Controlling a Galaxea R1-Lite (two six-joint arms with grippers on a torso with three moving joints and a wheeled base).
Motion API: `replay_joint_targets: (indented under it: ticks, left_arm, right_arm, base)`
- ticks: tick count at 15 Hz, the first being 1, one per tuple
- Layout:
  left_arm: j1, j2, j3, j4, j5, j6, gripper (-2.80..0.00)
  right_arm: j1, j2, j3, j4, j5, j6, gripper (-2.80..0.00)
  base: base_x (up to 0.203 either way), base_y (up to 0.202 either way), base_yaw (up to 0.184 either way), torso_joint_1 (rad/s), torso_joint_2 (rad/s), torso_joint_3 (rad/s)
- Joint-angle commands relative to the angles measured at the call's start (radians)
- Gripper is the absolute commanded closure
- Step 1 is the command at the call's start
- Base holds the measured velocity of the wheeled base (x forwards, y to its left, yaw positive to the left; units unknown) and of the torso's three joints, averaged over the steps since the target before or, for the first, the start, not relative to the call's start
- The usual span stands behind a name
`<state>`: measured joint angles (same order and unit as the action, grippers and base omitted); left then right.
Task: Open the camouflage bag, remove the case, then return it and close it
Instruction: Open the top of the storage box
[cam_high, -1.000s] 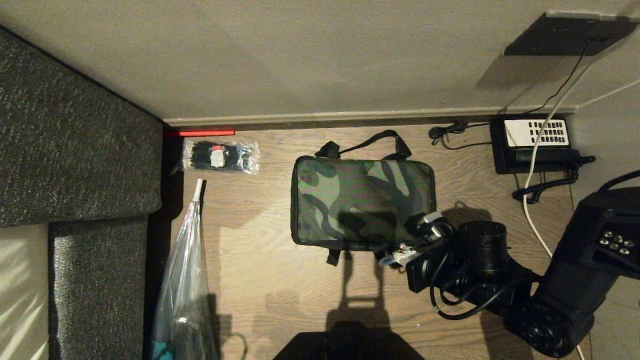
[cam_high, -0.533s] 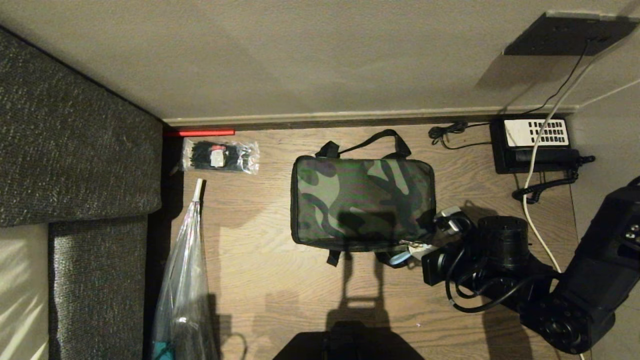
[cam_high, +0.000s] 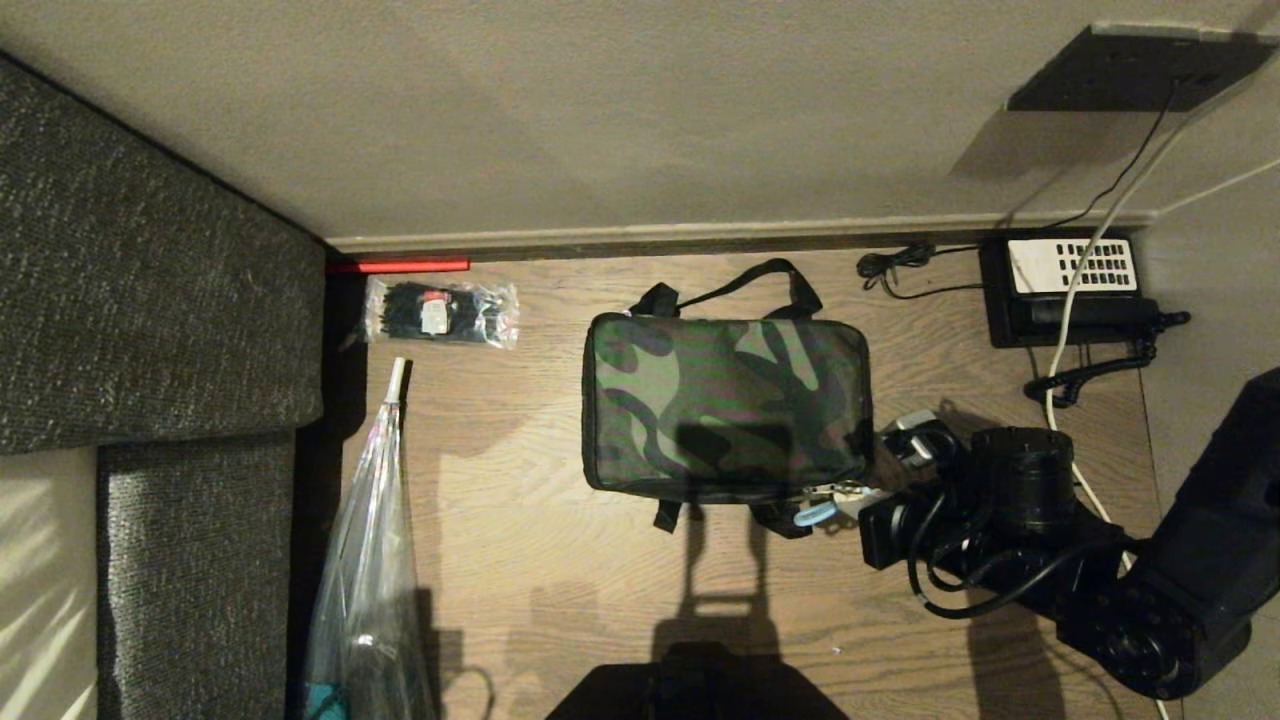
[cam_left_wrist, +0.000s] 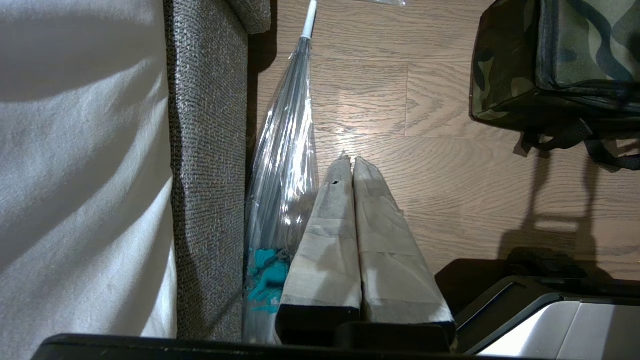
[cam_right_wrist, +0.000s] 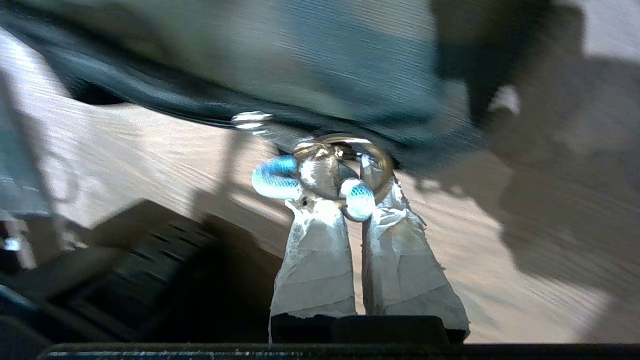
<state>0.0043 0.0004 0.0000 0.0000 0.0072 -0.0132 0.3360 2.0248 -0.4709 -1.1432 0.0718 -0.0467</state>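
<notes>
Camouflage bag (cam_high: 725, 405) centre of head view, on wooden floor (cam_high: 520, 560), lid shut flat; case unseen. My right fingers (cam_high: 868, 478) pinched on blue zipper loop (cam_right_wrist: 280, 177) at bag's lower right corner. Zip hardly started; everything else left. Left fingers (cam_left_wrist: 353, 167) closed, empty, parked by sofa (cam_high: 150, 300). Phone (cam_high: 1070, 290), cables crowd upper right; lower centre open.

Likely a home (sofa (cam_high: 150, 300), wood floor (cam_high: 500, 430), telephone (cam_high: 1070, 290)).

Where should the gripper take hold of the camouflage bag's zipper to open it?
On the blue cord loop tied through the metal ring at the camouflage bag near right corner, approached from the robot's right. The right gripper is shut on it.
</notes>
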Motion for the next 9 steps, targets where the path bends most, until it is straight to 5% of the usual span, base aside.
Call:
replay_joint_targets:
  ticks: [1, 9]
  left_arm:
    - [0.000, -0.002, 0.003, 0.000, 0.000, -0.001, 0.00]
    - [0.000, 0.000, 0.003, 0.000, 0.000, -0.001, 0.00]
  right_arm:
    - [-0.043, -0.033, 0.001, 0.012, 0.002, -0.009, 0.00]
    - [-0.092, -0.051, 0.000, 0.077, 0.005, -0.033, 0.00]
  base:
    - [0.000, 0.000, 0.000, 0.000, 0.00, 0.000]
    - [0.000, 0.000, 0.000, 0.000, 0.00, 0.000]
